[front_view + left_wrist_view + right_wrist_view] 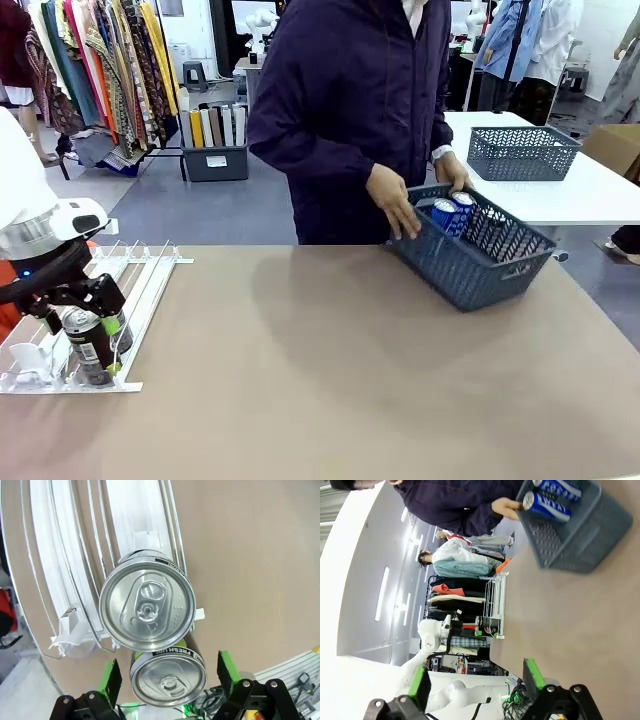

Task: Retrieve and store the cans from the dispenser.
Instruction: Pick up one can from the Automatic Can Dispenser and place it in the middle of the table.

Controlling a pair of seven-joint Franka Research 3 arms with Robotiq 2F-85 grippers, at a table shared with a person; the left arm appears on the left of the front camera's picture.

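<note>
- Two dark brown cans [92, 345] stand in line at the low front end of the dispenser [140, 275], on the left of the tabletop [320, 380].
- The left jaws are spread either side of the front can [168, 682], pads not touching it.
- Two blue cans [452, 212] lie in the mesh basket [470, 275] at far right, with a person's hands [395, 205] on its rim.
- The right jaws stand spread.

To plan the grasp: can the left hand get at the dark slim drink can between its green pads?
Probably yes. The left hand is open, one pad on each side of the dark slim drink can with a silver top; nothing blocks it, though a second can stands close.
</note>
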